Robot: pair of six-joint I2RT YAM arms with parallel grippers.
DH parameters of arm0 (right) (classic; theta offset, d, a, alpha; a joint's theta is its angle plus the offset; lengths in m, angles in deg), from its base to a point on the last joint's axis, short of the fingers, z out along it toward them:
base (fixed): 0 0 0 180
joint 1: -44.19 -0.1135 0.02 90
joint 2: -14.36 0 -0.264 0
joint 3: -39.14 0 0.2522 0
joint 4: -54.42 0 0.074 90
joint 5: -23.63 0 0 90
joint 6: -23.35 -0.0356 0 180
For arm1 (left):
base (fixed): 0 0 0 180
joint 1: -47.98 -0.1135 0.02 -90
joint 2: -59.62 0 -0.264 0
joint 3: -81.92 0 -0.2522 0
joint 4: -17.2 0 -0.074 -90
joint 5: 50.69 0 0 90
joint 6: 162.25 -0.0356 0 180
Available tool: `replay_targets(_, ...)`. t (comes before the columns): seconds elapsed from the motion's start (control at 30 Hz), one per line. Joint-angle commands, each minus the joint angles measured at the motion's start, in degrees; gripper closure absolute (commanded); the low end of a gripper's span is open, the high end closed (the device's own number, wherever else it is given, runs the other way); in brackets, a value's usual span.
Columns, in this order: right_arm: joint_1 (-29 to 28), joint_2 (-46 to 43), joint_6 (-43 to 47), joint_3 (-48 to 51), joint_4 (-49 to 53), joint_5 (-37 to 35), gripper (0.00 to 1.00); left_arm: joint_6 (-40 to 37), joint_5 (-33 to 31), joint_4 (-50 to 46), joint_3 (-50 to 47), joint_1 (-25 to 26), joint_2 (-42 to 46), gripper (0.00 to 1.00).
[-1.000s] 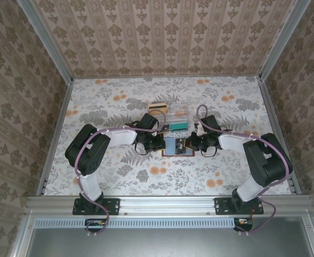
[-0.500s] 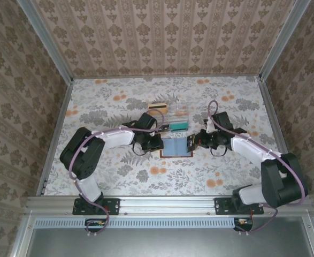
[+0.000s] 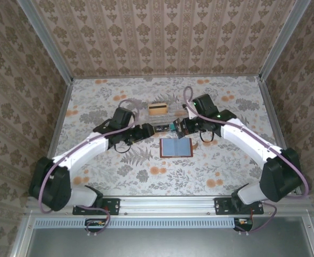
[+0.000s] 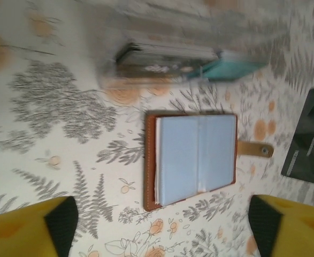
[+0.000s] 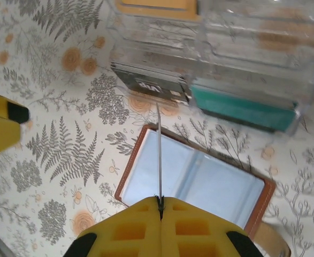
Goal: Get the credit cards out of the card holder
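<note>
Reddish-brown leather-look card holder (image 4: pixel 194 155) lies open on the floral tabletop (image 4: pixel 66 160); probably light and floppy, best pinned at its border; right jaws pinch a thin, stiff credit card (image 5: pixel 159 152) edge-on; left jaws gape empty.

A cloth printed with grey ferns and orange blossoms on cream is covering the worktop (image 3: pixel 92 160). 3 panels papered in a beige damask stripe are enclosing it: the back wall (image 3: pixel 167 37), the left wall (image 3: pixel 12 107) and the right wall (image 3: pixel 306 107). An aluminium post (image 3: pixel 44 40) is rising at the far left corner and a second post (image 3: pixel 285 38) at the far right. An aluminium rail (image 3: pixel 167 202) is running along the near edge, with a perforated strip (image 3: pixel 167 222) and a grey panel (image 3: pixel 167 243) lying below it. Soft, even light is falling over the cloth.
</note>
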Motion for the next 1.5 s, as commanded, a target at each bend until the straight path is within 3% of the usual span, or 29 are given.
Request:
replay_targets(0.0, -2.3, 3.4, 11.7, -5.7, 3.5, -4.4, 1.0, -0.5, -2.4, -4.4, -1.8, -2.7, 5.7, 0.1)
replay_targets(0.23, -5.4, 8.0, 29.8, -12.8, -2.0, -7.9, 1.0, -1.1, -3.2, -9.3, -5.3, -9.8, 16.6, 0.0)
replay_targets(0.47, -7.1, 15.5, 45.3, -22.4, 5.3, -8.0, 1.0, -2.5, -2.2, -13.1, -7.0, -13.7, 23.0, 0.0)
replay_targets(0.7, -9.8, 17.3, 57.1, -20.3, 5.6, -13.0, 1.0, -2.5, -2.9, -16.3, -8.4, -15.5, 27.5, 0.0)
replay_targets(1.0, -12.5, 20.5, 64.6, -16.6, 1.7, -17.3, 1.0, -2.2, -2.7, -17.5, -9.8, -17.3, 30.3, 0.0)
replay_targets(1.47, -13.2, 27.1, 65.5, -18.1, -2.2, -18.9, 1.0, -2.6, -1.9, -18.6, -10.3, -18.6, 30.9, 0.0)
